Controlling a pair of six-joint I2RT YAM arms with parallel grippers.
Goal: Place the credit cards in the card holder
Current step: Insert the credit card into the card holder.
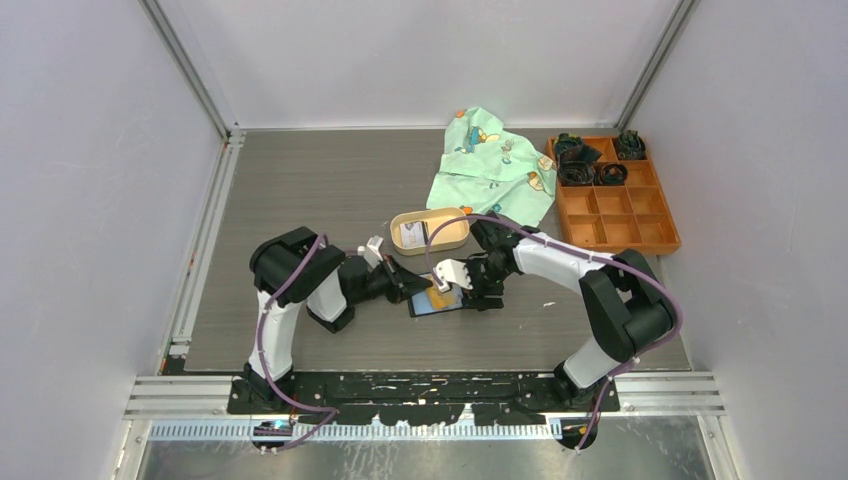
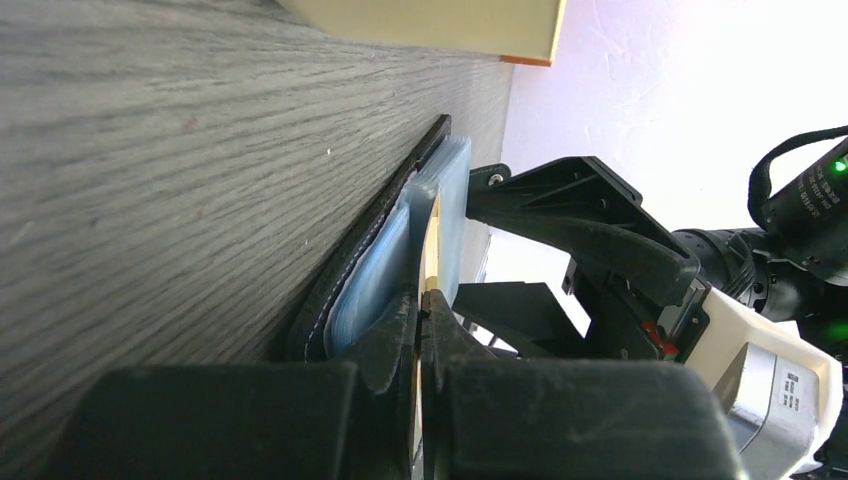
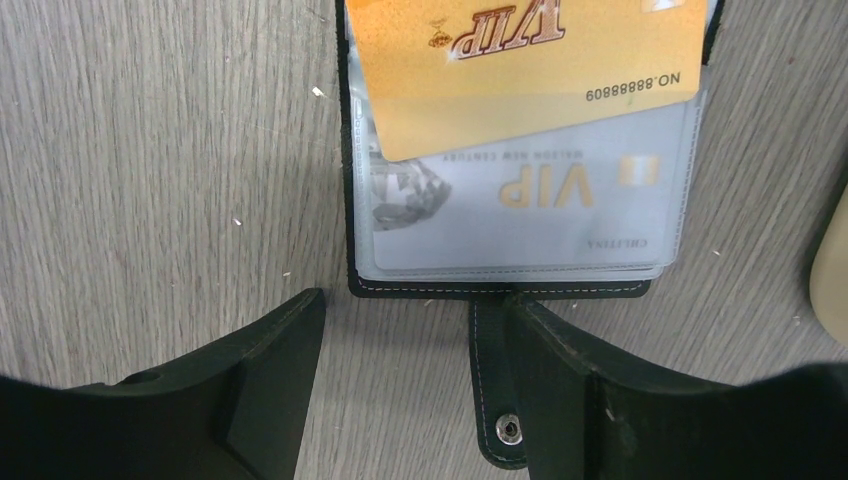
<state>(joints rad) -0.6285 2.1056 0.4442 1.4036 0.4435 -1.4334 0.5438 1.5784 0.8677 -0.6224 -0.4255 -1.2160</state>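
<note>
Left end effector (image 2: 420, 300) pinches gold card (image 3: 530, 70) over open card holder (image 3: 500, 290), flat on tabletop (image 3: 150, 150) (silver card (image 3: 520, 220) sits sleeved). Right end effector (image 3: 415, 310) gapes wide beside snap tab (image 3: 492, 400).

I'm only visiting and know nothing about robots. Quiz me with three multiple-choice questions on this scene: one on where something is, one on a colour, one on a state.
1. Where is the silver card? A on the floor; B in the clear sleeve of the card holder; C stuck to the wall.
2. What colour is the pinched card in the left gripper? A gold; B green; C red.
3. How is the right gripper? A shut on a card; B out of view; C open.
Answers: 1 B, it shows through the sleeve; 2 A, its gold face shows in the right wrist view; 3 C, its fingers stand wide apart.
</note>
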